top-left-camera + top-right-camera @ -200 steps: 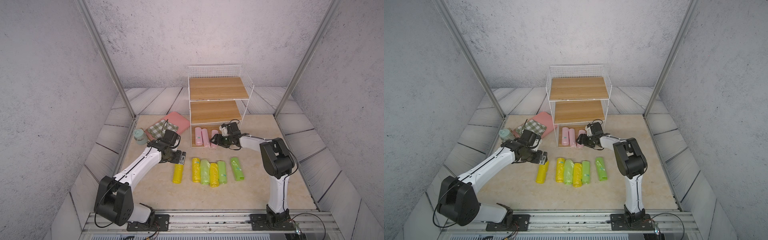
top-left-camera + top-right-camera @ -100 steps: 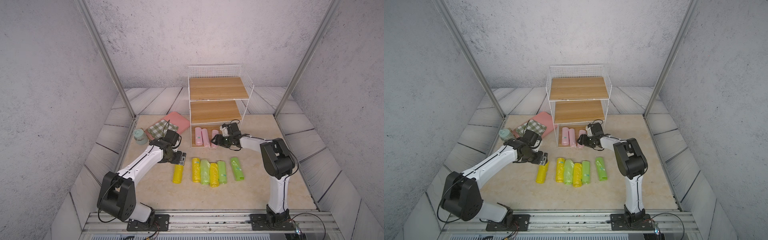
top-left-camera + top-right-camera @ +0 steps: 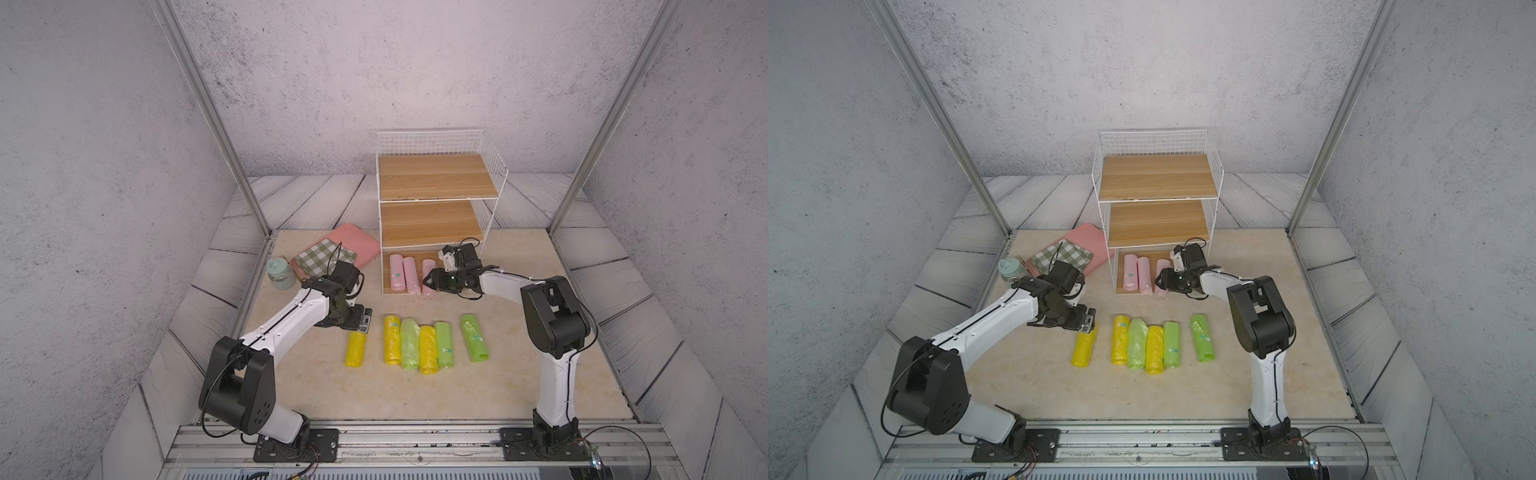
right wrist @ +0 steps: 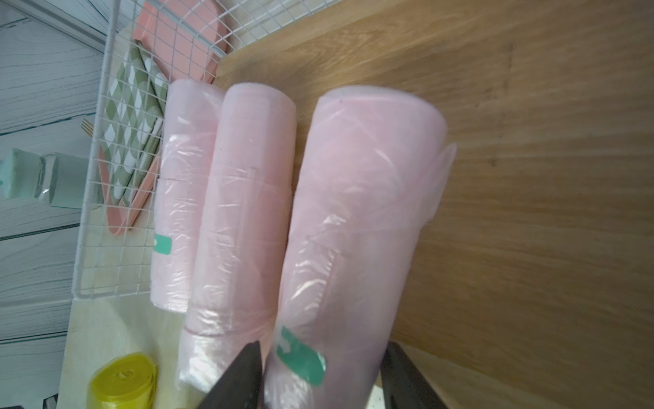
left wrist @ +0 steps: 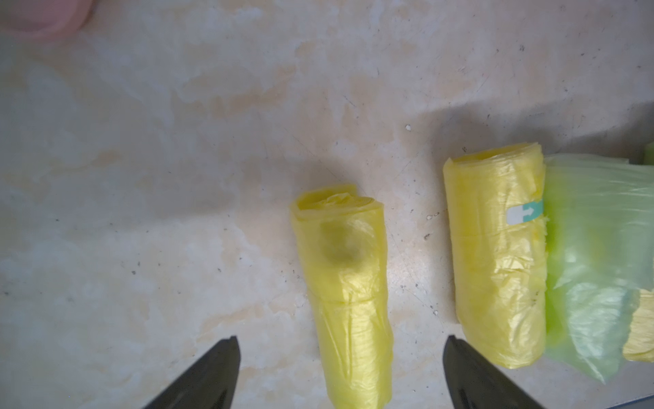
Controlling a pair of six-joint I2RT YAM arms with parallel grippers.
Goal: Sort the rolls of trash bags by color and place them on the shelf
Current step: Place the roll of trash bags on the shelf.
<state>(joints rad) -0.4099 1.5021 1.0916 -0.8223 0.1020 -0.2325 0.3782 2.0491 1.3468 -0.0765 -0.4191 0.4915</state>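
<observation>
Pink trash-bag roll (image 4: 357, 230), teal label (image 4: 303, 357)

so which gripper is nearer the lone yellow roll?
Left. The left gripper hangs above the lone yellow roll at its shelf-side end, jaws open. The right gripper is at the shelf, bottom tier, flanking a pink roll.

Glossy, crinkled thin plastic wraps the pale pink cylindrical roll (image 4: 357, 212) between the right gripper's (image 4: 322, 345) matt black fingers (image 4: 240, 379). Beside the gripper lies a smooth light-brown wooden board (image 4: 531, 212), possibly laminate.
</observation>
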